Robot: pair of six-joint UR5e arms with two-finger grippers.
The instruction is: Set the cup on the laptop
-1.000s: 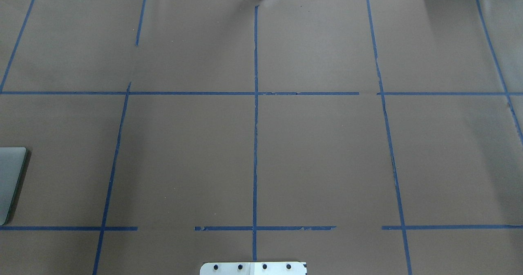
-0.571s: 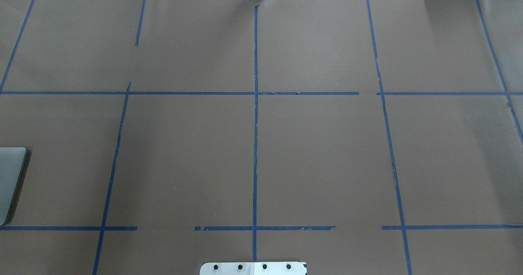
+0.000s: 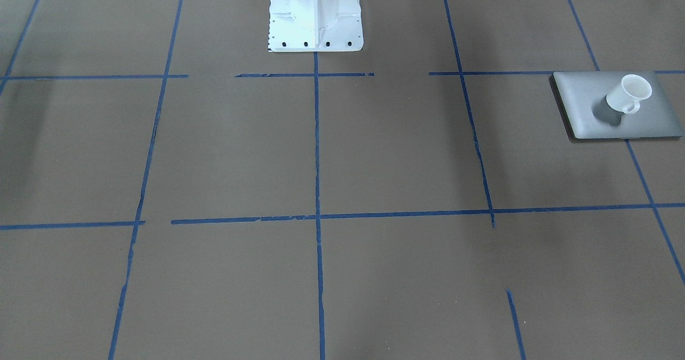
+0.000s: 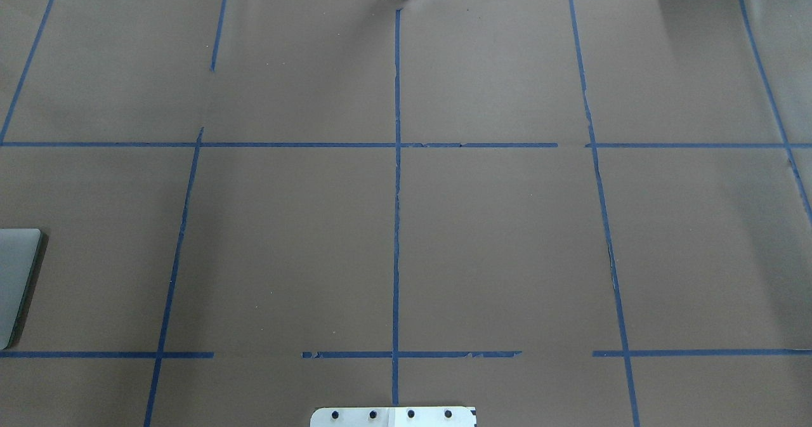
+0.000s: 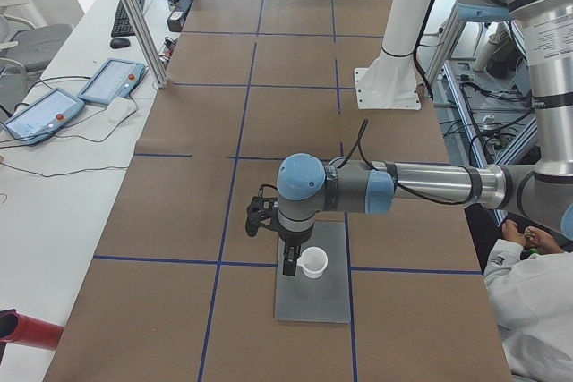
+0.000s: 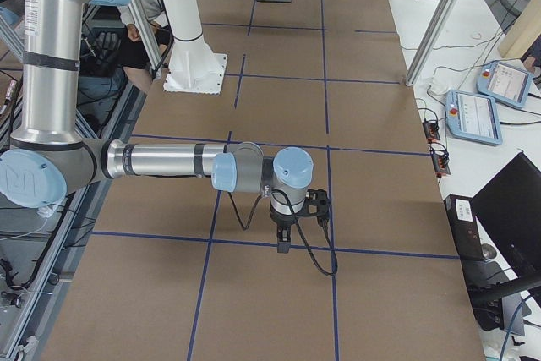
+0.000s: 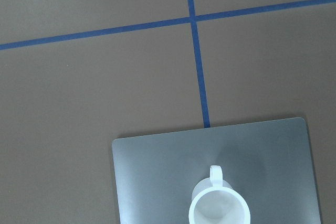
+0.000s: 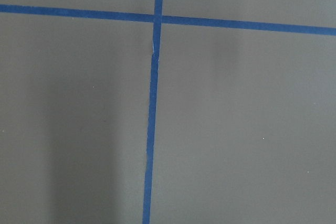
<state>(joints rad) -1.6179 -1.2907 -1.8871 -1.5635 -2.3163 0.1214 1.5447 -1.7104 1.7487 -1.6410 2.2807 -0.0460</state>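
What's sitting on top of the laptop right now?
A white cup stands upright on the laptop, and nothing else does. The patch of lid under its base is covered, so anything there is hidden.

A smooth, glossy white cup (image 3: 627,94), ceramic by its look, sits on a laptop (image 3: 579,99) of matt silver-grey metal. Matt brown paper (image 3: 401,151) lies beneath, striped with rough-edged blue tape (image 3: 317,151), near a white-painted metal pedestal (image 3: 314,12).

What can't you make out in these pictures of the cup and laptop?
Overhead view: the frame's left edge cuts the flat silver-grey laptop down to a strip.
Left wrist view: the bottom edge clips the small white handled cup.
Side views only: left gripper and right gripper, fingers too small; open or shut unclear.
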